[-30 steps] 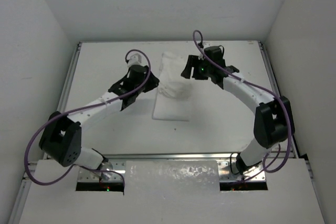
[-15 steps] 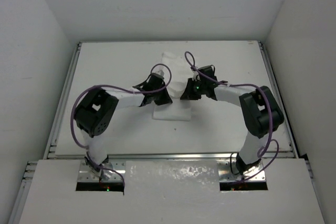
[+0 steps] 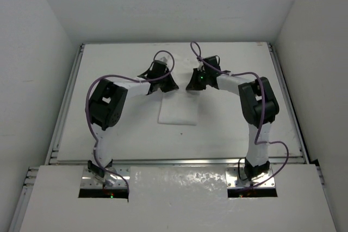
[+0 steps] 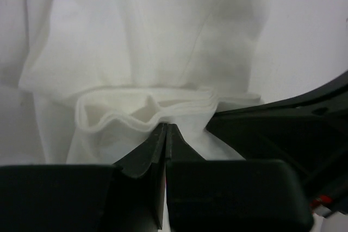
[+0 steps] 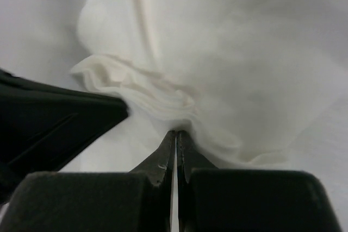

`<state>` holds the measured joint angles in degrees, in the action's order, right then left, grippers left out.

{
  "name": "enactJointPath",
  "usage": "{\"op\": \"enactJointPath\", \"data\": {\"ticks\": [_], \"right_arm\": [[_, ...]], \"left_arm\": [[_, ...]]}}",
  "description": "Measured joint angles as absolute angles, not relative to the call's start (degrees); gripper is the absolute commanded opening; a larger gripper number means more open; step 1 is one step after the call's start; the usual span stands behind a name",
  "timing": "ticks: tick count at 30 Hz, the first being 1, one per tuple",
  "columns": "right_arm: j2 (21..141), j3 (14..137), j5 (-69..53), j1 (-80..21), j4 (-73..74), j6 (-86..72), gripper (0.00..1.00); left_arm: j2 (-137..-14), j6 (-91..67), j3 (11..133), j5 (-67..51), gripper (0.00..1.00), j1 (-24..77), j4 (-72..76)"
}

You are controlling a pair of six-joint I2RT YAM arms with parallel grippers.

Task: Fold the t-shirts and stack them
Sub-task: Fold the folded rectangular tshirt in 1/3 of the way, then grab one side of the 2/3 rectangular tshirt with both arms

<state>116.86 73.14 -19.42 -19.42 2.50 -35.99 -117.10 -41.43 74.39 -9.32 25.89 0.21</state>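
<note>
The white t-shirt lies as a narrow folded strip in the middle of the table, almost the table's colour. Both grippers meet over its far part. My left gripper is shut on a bunched, layered hem of the shirt; its jaws pinch the fabric at their tips. Close to its right, my right gripper is also shut on wrinkled folds of the shirt, with cloth squeezed at the tips. The cloth under the two grippers is hidden in the top view.
Metal rails run along the table's left and right sides, with white walls close behind them. The right gripper's dark body shows in the left wrist view, and the left gripper's body in the right wrist view.
Both arms swung in from either side of the shirt to its bunched far part. Both grippers went from partly open to shut on the fabric, then shifted slightly toward the far edge.
</note>
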Motion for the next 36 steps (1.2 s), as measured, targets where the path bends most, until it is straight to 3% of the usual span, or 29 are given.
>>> {"op": "enactJointPath", "data": {"ticks": [5, 8, 10, 11, 12, 14, 18, 22, 28, 36], "right_arm": [[122.41, 78.26, -20.43, -17.28, 5.98, -34.04, 0.00], [123.17, 82.02, -22.02, -17.02, 8.62, -31.57, 0.11], [122.08, 84.79, -22.90, -17.12, 10.35, -29.85, 0.45], [121.36, 85.32, -23.14, -17.12, 10.85, -29.10, 0.53], [118.43, 85.86, -23.22, -17.12, 11.70, -28.01, 0.55], [112.92, 85.06, -23.24, -17.17, 12.53, -27.09, 0.63], [96.09, 71.53, -23.03, -17.52, 9.50, -27.97, 0.66], [84.99, 51.42, -22.37, -18.70, 5.15, -30.33, 0.74], [84.62, 32.62, -20.99, -21.63, 3.92, -33.47, 0.74], [86.24, 30.30, -20.97, -23.66, -5.48, -37.04, 0.67]], "left_arm": [[-120.16, -41.41, 78.78, -9.67, 0.00, 25.02, -0.27], [-118.56, -41.30, 76.51, -7.97, 0.00, 24.67, -0.89], [-113.91, -41.04, 71.57, -5.50, 0.21, 24.58, -2.11], [-110.45, -41.15, 68.45, -3.66, 0.28, 24.62, -2.74], [-106.26, -41.30, 65.30, -2.00, 0.41, 24.82, -3.49], [-97.10, -41.89, 59.83, 2.17, 0.46, 25.61, -4.97], [-83.66, -43.35, 52.03, 7.25, 0.46, 29.58, -4.54], [-80.75, -44.05, 44.45, 7.03, 0.46, 34.83, -4.38], [-80.73, -43.99, 33.80, 6.83, 0.47, 35.11, -8.43], [-82.74, -43.31, 32.77, 5.78, 0.47, 34.63, -1.10]]}}
